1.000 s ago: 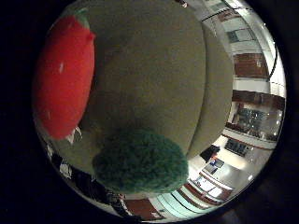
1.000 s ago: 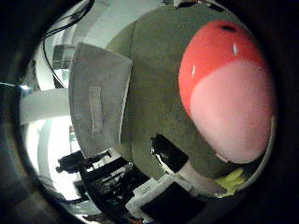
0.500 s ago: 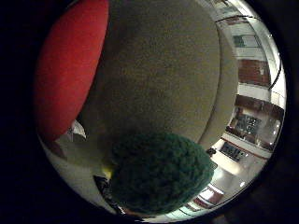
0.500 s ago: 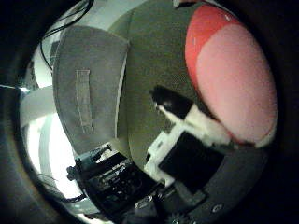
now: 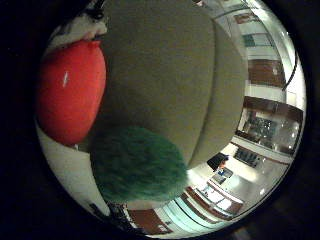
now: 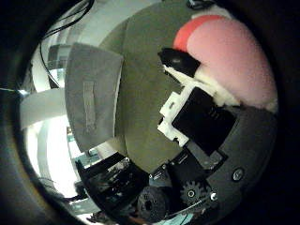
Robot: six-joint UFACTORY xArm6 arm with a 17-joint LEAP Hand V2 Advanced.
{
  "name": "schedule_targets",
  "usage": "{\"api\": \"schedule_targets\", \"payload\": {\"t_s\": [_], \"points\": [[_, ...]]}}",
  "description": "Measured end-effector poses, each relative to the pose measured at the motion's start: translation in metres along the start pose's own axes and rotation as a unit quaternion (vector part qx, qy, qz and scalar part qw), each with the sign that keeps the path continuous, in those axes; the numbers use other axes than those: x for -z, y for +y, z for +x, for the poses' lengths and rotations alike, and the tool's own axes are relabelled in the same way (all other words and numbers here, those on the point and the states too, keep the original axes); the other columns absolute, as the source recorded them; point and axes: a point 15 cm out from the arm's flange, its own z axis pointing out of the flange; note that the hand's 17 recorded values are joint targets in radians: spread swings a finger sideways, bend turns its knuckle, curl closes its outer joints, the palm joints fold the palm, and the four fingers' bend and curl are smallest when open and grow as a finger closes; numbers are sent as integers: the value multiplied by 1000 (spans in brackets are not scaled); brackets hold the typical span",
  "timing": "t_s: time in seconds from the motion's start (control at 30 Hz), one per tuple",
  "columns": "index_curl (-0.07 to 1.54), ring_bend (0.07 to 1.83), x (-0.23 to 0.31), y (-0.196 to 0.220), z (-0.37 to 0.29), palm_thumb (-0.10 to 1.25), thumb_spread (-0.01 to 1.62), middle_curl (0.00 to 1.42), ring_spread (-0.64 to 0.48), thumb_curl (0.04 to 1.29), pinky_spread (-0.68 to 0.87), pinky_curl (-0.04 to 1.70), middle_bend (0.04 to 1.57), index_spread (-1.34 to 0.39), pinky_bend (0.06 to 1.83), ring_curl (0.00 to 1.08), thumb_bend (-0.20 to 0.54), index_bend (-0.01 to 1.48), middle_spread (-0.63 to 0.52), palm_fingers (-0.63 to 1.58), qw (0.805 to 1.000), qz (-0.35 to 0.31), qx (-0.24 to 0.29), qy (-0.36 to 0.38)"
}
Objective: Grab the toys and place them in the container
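Red toy (image 5: pixel 70 92) lay on olive table (image 5: pixel 165 75), filling palm views, right under hand (image 6: pixel 201 117). Finger (image 6: pixel 180 61) curled in against toy's side; grip looked partly closed, not confirmed. Green fuzzy toy (image 5: pixel 137 170) just beside. Grey container (image 6: pixel 91 103) well apart, across table.

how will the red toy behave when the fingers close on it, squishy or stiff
Probably squishy: the red toy looks like a rounded, stuffed plush with a pink side, so it should give under the fingers rather than slip. Likely light for its bulk. Its bulging shape may roll on the olive table if nudged, toward the fuzzy green toy beside it.
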Motion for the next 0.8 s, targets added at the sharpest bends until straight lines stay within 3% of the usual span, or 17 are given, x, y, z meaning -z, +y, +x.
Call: {"api": "schedule_targets", "payload": {"t_s": [0.13, 0.4, 0.8], "points": [[809, 1364, 63, -16, 15, 1066, 1062, 728, -222, 559, -173, 564, 1337, -237, 1531, 698, -12, 1147, -131, 1138, 999, 31, 0, 20], [799, 1349, 172, 1, 6, 1060, 1061, 705, -226, 617, -168, 628, 1361, -220, 1505, 738, -12, 1173, -123, 1138, 999, 41, -2, 27], [783, 1335, 264, 22, -124, 1063, 1062, 684, -226, 663, -176, 701, 1371, -215, 1464, 765, -11, 1180, -121, 1142, 997, 63, 50, 1]]}}
